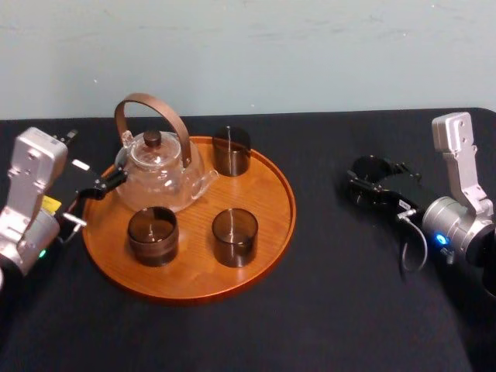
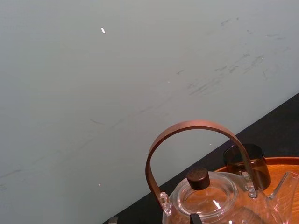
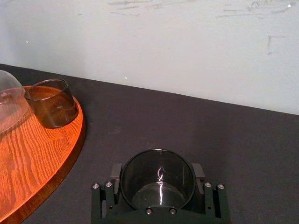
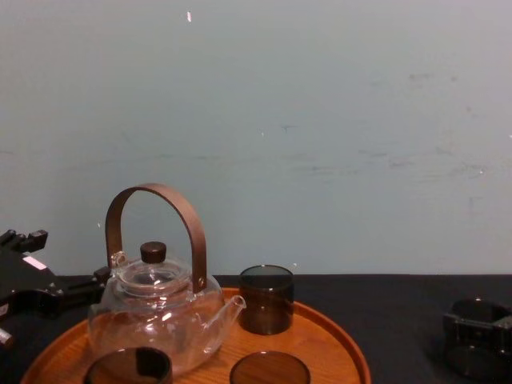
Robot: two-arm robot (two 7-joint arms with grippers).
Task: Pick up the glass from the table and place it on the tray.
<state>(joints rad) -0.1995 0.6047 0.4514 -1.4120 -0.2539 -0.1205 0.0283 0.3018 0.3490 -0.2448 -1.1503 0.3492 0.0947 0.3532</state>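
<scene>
Four glasses (image 1: 232,151) (image 1: 153,235) (image 1: 235,237) (image 1: 370,174), one teapot (image 1: 159,167) and one tray (image 1: 263,205).

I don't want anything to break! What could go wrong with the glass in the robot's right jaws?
The right gripper hugs a smooth round glass in its jaws, beside the tray; it might slip. Carried low, it could catch the raised rim. The tray already holds a teapot and three glasses, so it could bump one. The left gripper sits by the teapot.
</scene>
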